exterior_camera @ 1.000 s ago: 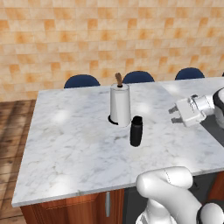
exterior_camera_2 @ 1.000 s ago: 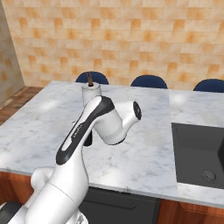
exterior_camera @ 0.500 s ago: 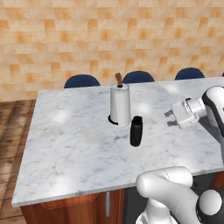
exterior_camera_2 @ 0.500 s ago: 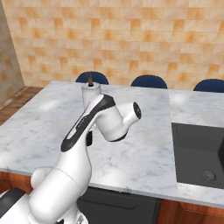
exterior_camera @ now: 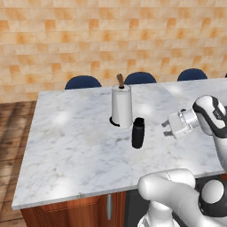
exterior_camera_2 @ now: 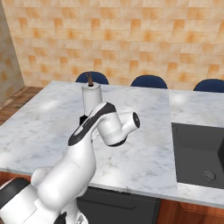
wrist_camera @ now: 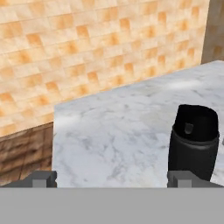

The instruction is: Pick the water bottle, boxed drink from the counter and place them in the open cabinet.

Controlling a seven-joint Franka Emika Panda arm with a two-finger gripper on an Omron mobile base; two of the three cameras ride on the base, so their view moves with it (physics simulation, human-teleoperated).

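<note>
Your claw (exterior_camera: 167, 129) hangs wide and empty, just right of the water bottle (exterior_camera: 138, 132), which stands upright on the marble desk (exterior_camera: 66, 146) beside the paper-towel roll (exterior_camera: 121, 107) (nothing stored yet). Both pickups remain.

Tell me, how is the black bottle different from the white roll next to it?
The water bottle is black; the paper-towel roll is white. The bottle is shorter and thinner. The roll has a brown post sticking out on top; the bottle has a black cap. Both stand upright on the counter.
</note>
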